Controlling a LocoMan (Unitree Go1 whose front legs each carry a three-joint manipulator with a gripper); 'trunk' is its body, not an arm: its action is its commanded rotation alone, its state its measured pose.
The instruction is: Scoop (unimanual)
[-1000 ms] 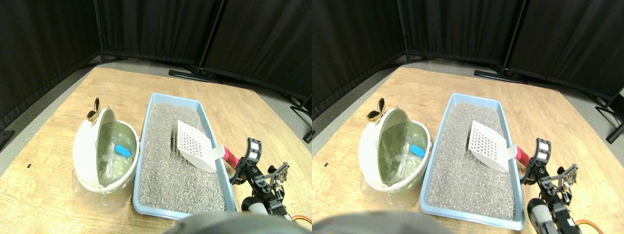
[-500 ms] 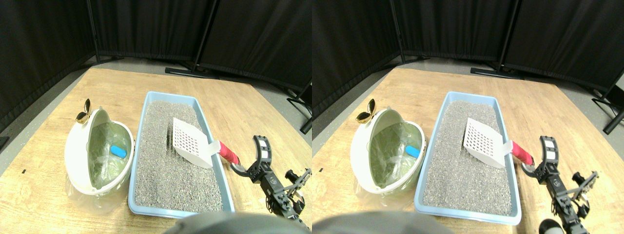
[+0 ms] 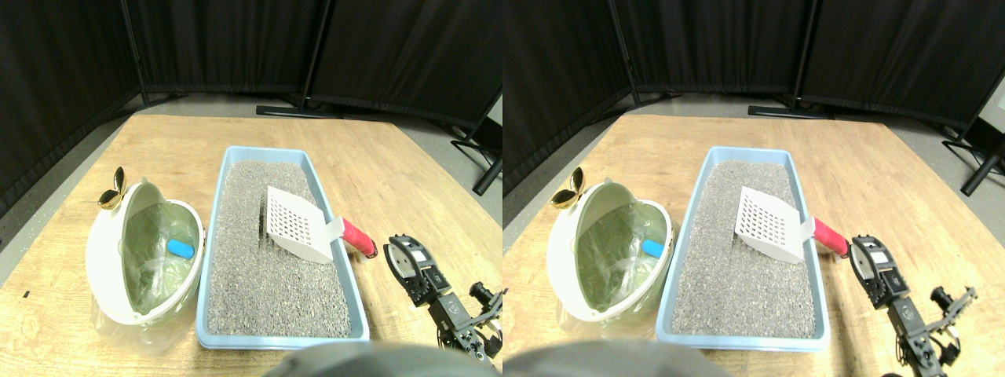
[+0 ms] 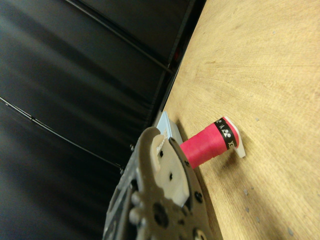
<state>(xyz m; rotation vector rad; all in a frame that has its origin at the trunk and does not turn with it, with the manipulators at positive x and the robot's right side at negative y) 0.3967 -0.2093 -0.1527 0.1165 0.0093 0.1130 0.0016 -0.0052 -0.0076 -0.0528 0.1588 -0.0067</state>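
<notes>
scoop: white slotted litter scoop [image 3: 294,226] rests on the grit in blue litter tray [image 3: 355,298], red wrapped handle [image 3: 357,236] overhanging rim | my end effector [image 3: 408,259]: just beside handle, jaw state unclear | handling: probably light, stiff plastic; grip wrapped handle

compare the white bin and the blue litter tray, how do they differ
The white bin is rounded and lined with a clear bag; the blue litter tray is rectangular and unlined. The bin holds one small blue object; the tray is filled with grey litter and the white scoop. Both sit side by side on the wooden table.
</notes>
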